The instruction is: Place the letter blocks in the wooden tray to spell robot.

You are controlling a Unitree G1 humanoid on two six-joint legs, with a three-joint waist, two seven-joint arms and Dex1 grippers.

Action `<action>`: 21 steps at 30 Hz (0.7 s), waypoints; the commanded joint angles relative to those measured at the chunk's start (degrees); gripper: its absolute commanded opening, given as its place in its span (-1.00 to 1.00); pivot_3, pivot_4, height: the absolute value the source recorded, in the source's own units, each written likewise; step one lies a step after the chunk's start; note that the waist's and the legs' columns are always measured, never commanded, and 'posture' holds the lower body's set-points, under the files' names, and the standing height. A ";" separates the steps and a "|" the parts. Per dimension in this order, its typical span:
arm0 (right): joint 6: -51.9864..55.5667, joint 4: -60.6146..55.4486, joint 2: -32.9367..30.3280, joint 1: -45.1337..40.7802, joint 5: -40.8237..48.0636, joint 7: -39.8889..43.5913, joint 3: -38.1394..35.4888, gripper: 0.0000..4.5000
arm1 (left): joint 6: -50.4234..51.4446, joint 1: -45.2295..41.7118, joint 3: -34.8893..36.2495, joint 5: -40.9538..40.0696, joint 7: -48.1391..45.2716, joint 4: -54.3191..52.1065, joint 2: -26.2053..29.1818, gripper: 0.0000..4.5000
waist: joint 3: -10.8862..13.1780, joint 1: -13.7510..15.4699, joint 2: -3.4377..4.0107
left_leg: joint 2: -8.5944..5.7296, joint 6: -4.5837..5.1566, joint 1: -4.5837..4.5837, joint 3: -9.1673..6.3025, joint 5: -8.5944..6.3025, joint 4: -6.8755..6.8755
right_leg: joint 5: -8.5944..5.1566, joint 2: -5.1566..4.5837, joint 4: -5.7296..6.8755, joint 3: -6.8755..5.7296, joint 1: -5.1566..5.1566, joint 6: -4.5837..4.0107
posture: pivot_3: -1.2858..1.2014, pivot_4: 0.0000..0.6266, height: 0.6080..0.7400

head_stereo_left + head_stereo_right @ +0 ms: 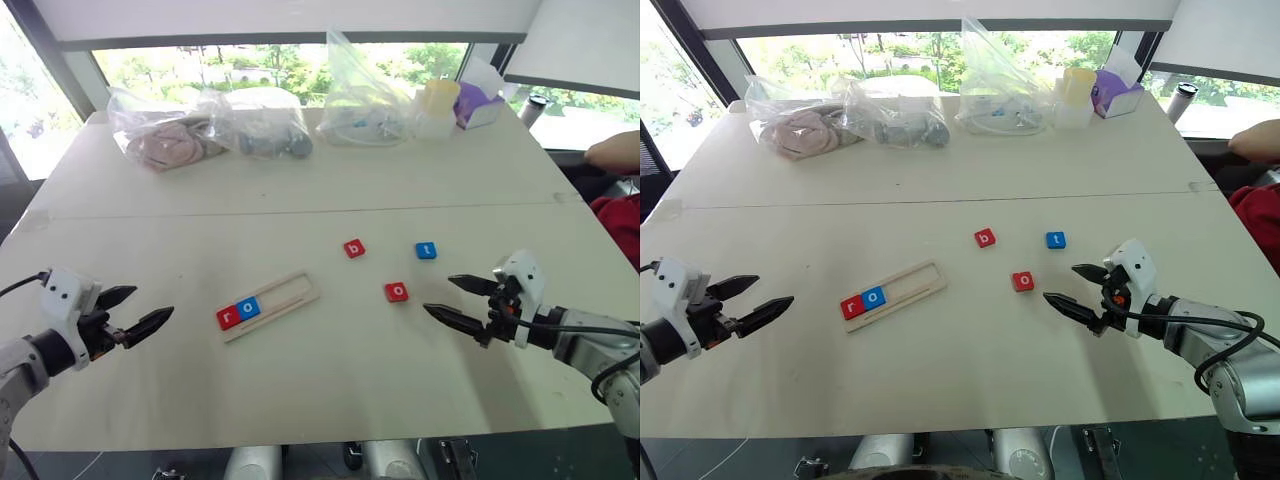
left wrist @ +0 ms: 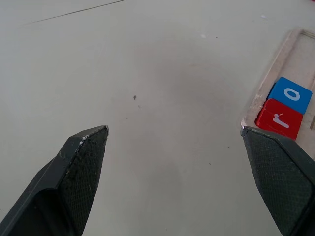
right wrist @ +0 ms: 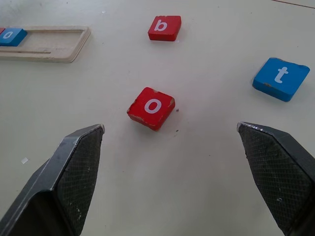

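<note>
I seem to be in an office or lab room set up for testing. Before me is a plain white table [image 1: 420,180] under a wide window [image 1: 270,60] with trees outside and a blind [image 1: 280,20] drawn partway. Clear bags [image 1: 250,125] of assorted props and a tissue box [image 1: 482,105] sit along the table's far edge.
</note>
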 commanded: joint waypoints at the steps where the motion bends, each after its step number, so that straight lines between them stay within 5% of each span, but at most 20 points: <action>1: -0.56 -1.03 -0.62 -0.03 0.49 0.69 -1.50 0.98 | 0.33 0.15 1.29 -0.70 -0.21 -0.93 0.26 1.00 | 0.00 0.00 0.00 | 0.00 0.00 0.00 0.02 0.00 0.00 | 0.00 0.00 0.00 0.01 0.00 0.00 | 0.03 -0.52 1.00; 11: 0.93 -0.79 -1.28 -0.22 -1.07 0.15 -0.20 0.98 | 1.03 -0.87 0.07 2.09 1.22 -0.31 1.65 1.00 | -0.01 0.00 -0.02 | 0.00 0.00 0.01 0.15 0.00 0.00 | 0.01 0.00 0.01 0.11 -0.03 0.01 | 0.03 -0.52 1.00; 21: 10.86 -9.20 -3.48 -5.95 9.42 3.62 1.98 0.98 | 5.31 -8.96 -7.29 -0.64 -7.32 -5.56 11.73 1.00 | 0.02 0.01 -0.04 | 0.01 0.00 -0.01 0.25 0.00 0.05 | 0.02 0.04 0.03 0.22 -0.09 0.00 | 0.03 -0.52 1.00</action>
